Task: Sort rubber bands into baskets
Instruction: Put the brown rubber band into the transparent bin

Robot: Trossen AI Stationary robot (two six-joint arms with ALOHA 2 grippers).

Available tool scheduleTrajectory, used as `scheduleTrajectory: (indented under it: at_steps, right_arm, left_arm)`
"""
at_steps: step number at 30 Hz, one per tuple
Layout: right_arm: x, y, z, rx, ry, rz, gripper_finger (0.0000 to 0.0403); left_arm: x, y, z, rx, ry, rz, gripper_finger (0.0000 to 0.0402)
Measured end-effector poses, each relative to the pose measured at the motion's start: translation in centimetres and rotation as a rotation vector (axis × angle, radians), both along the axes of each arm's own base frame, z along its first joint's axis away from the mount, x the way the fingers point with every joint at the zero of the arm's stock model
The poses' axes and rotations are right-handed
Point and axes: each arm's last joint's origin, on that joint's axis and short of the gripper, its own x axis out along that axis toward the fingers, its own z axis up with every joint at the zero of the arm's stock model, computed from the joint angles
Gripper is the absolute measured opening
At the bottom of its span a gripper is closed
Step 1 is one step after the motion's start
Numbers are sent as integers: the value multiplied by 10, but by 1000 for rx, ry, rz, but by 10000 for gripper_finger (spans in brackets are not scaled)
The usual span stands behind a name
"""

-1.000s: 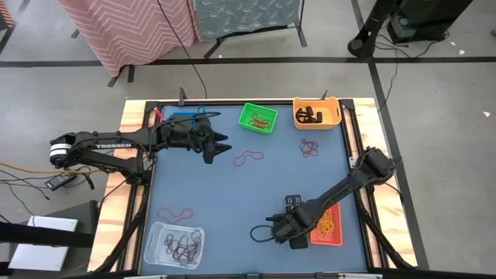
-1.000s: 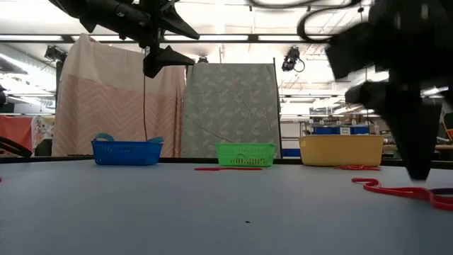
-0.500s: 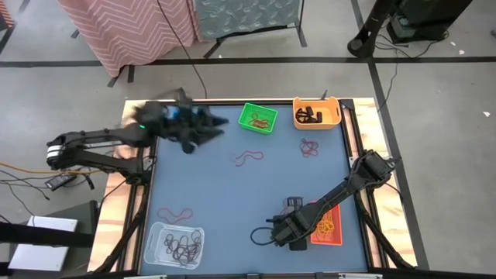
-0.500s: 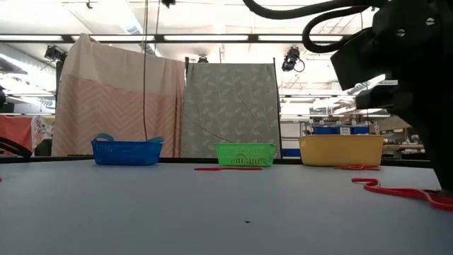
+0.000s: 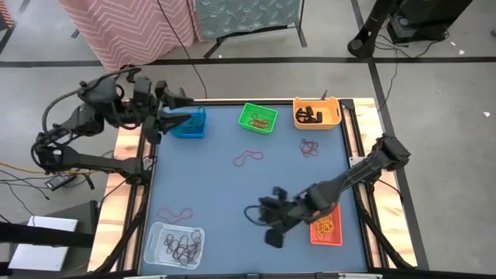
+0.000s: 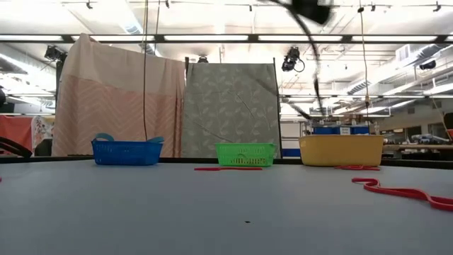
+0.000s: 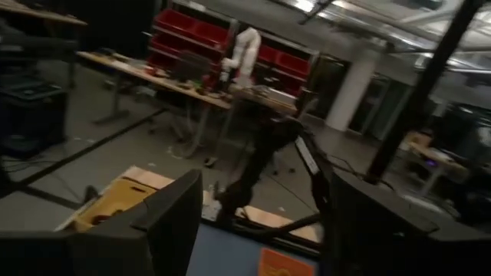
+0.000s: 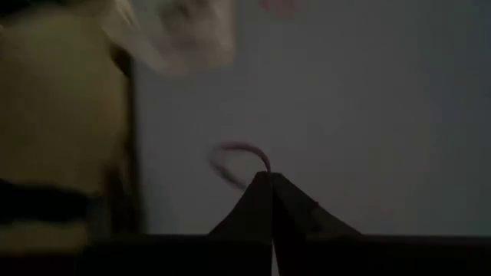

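Rubber bands (image 5: 248, 157) partly sorted: some sit in clear basket (image 5: 175, 242), green, yellow and red ones, loose red loops remain on mat, right gripper (image 5: 260, 215) pinched shut on dark band (image 8: 239, 159), left gripper (image 5: 180, 105) open above blue basket (image 5: 188, 124).

Both arms are dark, slim and jointed. The left arm (image 5: 93, 116) trails looping black cables. The right arm (image 5: 349, 177) is a straight dark link, its fingers (image 8: 270, 201) black and tapered.
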Motion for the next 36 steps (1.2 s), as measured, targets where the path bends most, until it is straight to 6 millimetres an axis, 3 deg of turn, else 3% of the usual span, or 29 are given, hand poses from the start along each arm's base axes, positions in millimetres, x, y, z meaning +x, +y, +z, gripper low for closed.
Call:
scheduleTrajectory:
  at_steps: [6, 12, 20, 24, 28, 31, 36]
  right_arm:
    - [58, 14, -8, 83, -317, 56, 2]
    - [118, 19, -26, 139, -510, 107, 2]
    - [177, 32, -14, 229, -676, 236, 2]
    - [195, 37, -15, 268, -712, 268, 2]
    - [208, 38, -34, 306, -692, 240, 2]
    - [213, 39, -52, 321, -656, 207, 5]
    - [211, 37, -60, 256, -562, 202, 33]
  left_arm:
    - [2, 2, -6, -16, 35, 53, 286]
    - [11, 4, -10, -24, 67, 55, 286]
    - [15, 5, -11, -26, 80, 55, 286]
    - [15, 5, -11, -27, 78, 55, 286]
    - [15, 5, -11, -27, 78, 55, 286]
    - [15, 5, -11, -27, 79, 55, 286]
    - [15, 5, -11, -26, 78, 55, 286]
